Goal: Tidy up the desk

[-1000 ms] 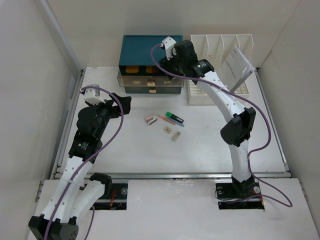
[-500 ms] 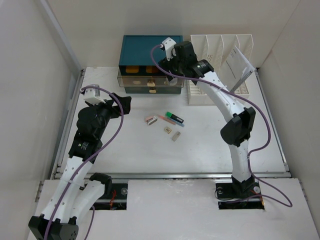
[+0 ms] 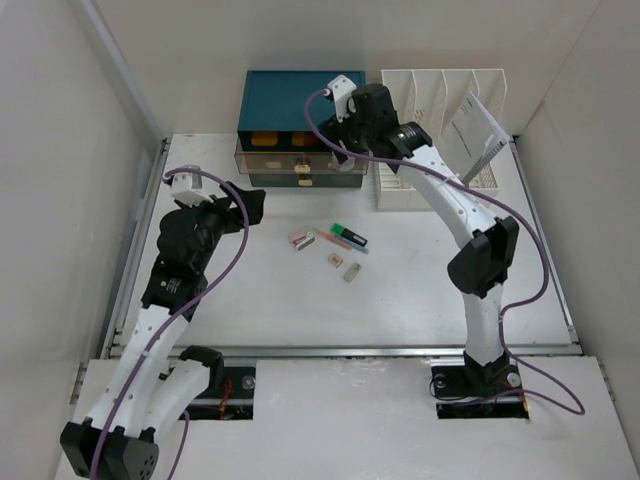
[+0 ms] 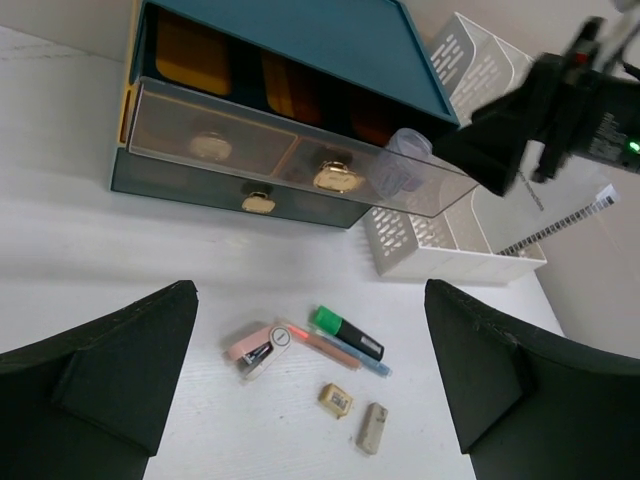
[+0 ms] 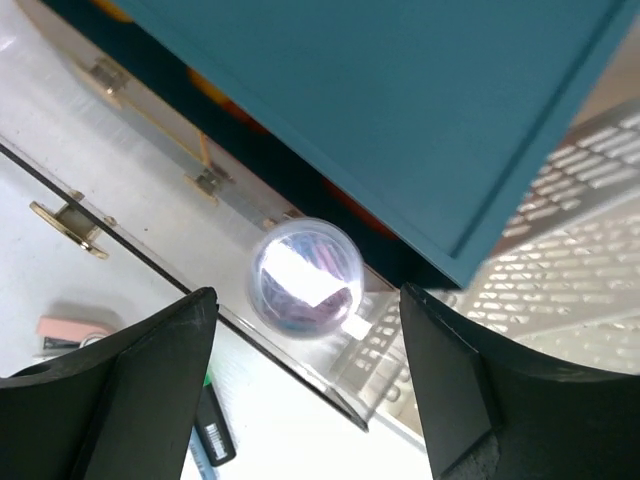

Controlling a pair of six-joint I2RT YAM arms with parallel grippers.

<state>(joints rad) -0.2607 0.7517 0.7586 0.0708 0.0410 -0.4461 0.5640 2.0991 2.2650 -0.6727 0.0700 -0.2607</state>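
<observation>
From above, the right gripper [image 3: 338, 148] covers the right end of the open clear drawer [image 3: 290, 160], and the two beige items [image 3: 351, 272] on the desk [image 3: 420, 290] are too small to identify. The right wrist view renders the round clear container [image 5: 306, 278] blurred, contents unreadable, with the teal drawer box [image 5: 400, 110] and slotted rack [image 5: 560, 250] cut by the frame edges. The left wrist view cuts both fingers [image 4: 110, 370] of the left gripper [image 4: 310, 295] at its lower edge.
</observation>
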